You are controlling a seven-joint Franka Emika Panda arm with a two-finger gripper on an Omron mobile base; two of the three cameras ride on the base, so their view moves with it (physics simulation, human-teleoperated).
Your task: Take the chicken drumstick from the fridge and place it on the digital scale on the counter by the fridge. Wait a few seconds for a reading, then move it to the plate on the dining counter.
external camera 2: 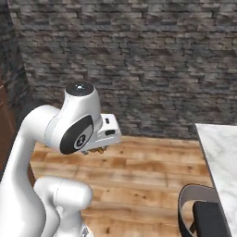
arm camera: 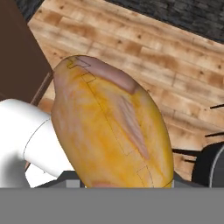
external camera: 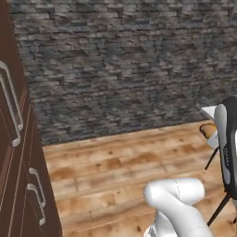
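Holding drumstick above wooden floor

Item one: golden-brown chicken drumstick (arm camera: 111,127), paler and pinkish at its upper end, is sitting close against the hand camera; the two-finger gripper (external camera 2: 95,150) is clamping it, with jaws closed on the meat. From the right base camera, just a small golden sliver is peeking out beneath the white hand.

Item two: long white grey-veined marble dining counter (external camera 2: 223,152) is entering at the right, cut off by the picture edge, with a dark round stool (external camera 2: 203,213) beside it.

Item three: brown wooden cabinet front with metal handles (external camera: 18,152) is standing at the left, partly cropped.

Fingertips are lying hidden behind the drumstick.
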